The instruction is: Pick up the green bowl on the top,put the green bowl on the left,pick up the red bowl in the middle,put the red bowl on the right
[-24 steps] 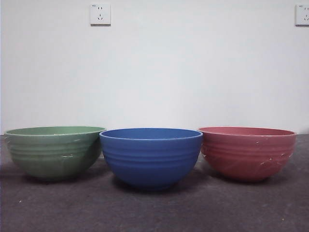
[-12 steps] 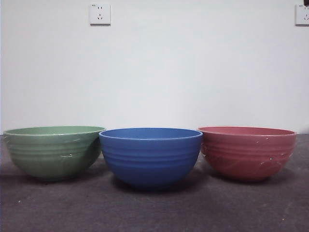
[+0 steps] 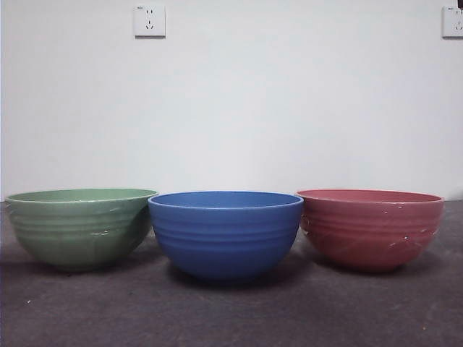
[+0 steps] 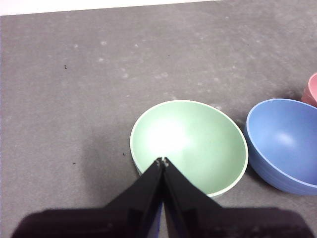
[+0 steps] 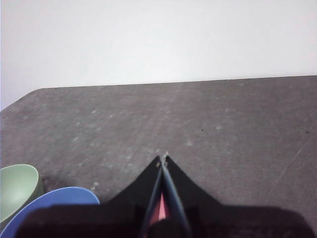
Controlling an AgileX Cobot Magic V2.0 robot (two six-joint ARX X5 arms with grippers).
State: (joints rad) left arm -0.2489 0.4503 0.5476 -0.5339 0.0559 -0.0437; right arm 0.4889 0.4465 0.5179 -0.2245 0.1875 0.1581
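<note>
Three ribbed bowls stand side by side on the grey table. The green bowl (image 3: pixel 81 226) (image 4: pixel 188 145) (image 5: pixel 17 188) is on the left, a blue bowl (image 3: pixel 226 233) (image 4: pixel 282 144) (image 5: pixel 54 206) in the middle, the red bowl (image 3: pixel 371 228) (image 4: pixel 312 89) on the right. All three sit upright and empty. My left gripper (image 4: pixel 163 161) hangs shut above the green bowl's near rim, holding nothing. Shut as well, my right gripper (image 5: pixel 163 159) is high over the red bowl, of which only a pink sliver (image 5: pixel 160 210) shows between its jaws. Neither arm shows in the front view, but for a dark tip at the top right corner.
A white wall with two sockets (image 3: pixel 150 21) (image 3: pixel 453 22) rises behind the table. Bare grey table top (image 3: pixel 231 311) lies in front of the bowls and stretches behind them (image 5: pixel 198 119).
A dark tip at the top right corner of the front view half a second ago is still there. The bowls have not moved.
</note>
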